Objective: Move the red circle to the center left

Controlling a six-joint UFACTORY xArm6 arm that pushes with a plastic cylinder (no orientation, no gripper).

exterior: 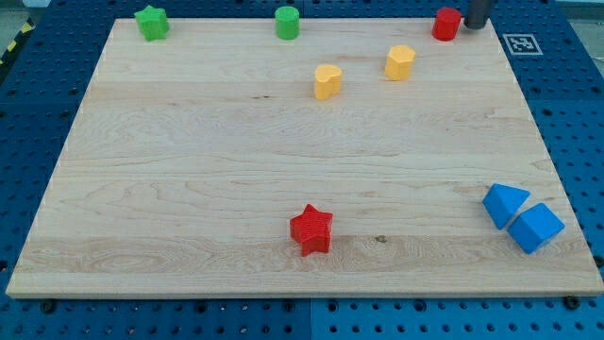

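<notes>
The red circle stands at the view's top right, near the board's top edge. My tip is the dark rod end just to the right of it, touching or almost touching its right side. The rod comes in from the view's top edge, so only its lower end shows.
A green star sits at the top left and a green cylinder at the top middle. A yellow heart-like block and a yellow hexagon lie right of centre. A red star is at bottom centre. Two blue blocks touch at the bottom right.
</notes>
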